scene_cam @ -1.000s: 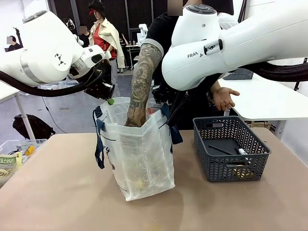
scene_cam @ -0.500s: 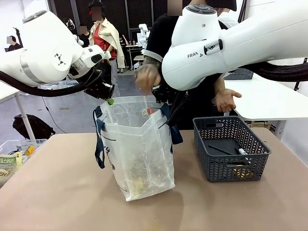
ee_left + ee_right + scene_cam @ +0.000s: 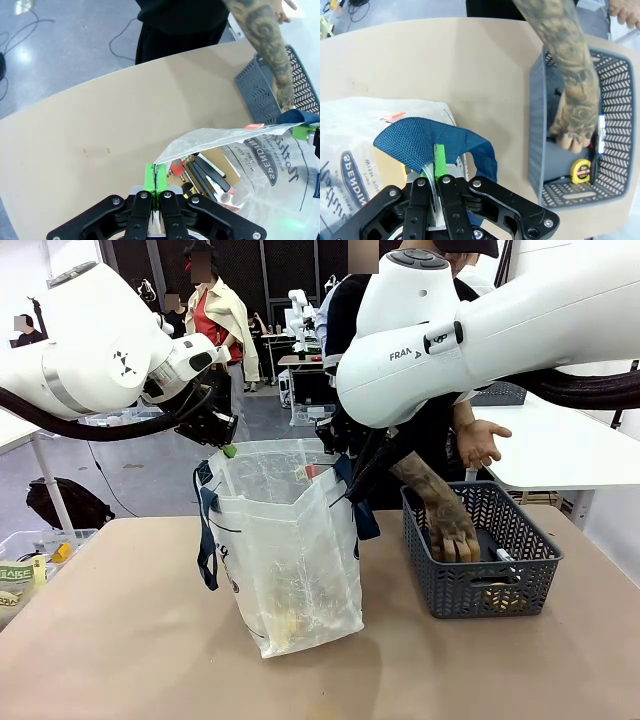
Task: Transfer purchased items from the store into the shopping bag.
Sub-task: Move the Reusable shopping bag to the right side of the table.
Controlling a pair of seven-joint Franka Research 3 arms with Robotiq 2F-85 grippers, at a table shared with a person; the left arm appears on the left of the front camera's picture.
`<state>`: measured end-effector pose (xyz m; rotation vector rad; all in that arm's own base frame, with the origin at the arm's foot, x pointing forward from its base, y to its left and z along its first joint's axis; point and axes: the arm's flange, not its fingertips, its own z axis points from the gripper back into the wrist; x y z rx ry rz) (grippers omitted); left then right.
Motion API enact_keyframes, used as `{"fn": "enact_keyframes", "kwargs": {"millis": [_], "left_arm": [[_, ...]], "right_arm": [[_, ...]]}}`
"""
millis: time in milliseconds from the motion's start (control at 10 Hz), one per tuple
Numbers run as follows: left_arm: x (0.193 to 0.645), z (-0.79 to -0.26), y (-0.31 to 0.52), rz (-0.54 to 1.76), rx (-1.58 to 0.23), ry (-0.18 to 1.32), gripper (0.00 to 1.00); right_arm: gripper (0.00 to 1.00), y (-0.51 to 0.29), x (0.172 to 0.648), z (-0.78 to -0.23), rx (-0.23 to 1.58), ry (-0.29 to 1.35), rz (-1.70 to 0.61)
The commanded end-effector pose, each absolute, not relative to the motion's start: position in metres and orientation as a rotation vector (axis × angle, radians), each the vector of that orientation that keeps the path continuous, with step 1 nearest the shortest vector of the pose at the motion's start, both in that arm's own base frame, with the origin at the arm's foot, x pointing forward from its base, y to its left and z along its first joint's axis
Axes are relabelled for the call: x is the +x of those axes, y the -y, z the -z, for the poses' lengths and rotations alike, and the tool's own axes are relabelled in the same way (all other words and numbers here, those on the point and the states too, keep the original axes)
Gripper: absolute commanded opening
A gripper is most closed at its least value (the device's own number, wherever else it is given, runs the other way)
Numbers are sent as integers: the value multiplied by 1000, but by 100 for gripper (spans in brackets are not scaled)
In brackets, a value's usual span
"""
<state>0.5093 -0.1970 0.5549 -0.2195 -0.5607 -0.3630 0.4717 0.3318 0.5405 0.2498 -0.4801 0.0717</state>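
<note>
The shopping bag [image 3: 300, 540] stands up on the table [image 3: 110, 640] with its mouth wide open. Inside the bag lie some small things [image 3: 206, 176], red, black and white. Something yellow [image 3: 285, 624] sits at the bag's bottom. The left gripper [image 3: 154, 176] is pinched tight on the bag's top edge, on the robot's left side. The right gripper [image 3: 435, 161] is pinched tight on the bag's other edge, right by a blue strap [image 3: 420, 142]. Beside the bag, on the robot's right, sits the grey basket [image 3: 480, 588]. A person's hand [image 3: 452, 536] reaches down into the basket. A yellow tape measure [image 3: 580, 171] and a white pen [image 3: 601, 134] lie in there. The person's other hand [image 3: 483, 443] is up in the air, farther from the bag than the basket.
</note>
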Motion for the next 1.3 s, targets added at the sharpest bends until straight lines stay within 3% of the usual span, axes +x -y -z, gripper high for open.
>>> {"fn": "enact_keyframes", "kwargs": {"millis": [0, 1200], "left_arm": [[510, -558, 193, 346, -213, 567, 0], [510, -558, 193, 346, -213, 567, 0]], "right_arm": [[0, -330, 472, -542, 246, 481, -68], [0, -330, 472, -542, 246, 481, -68]]}}
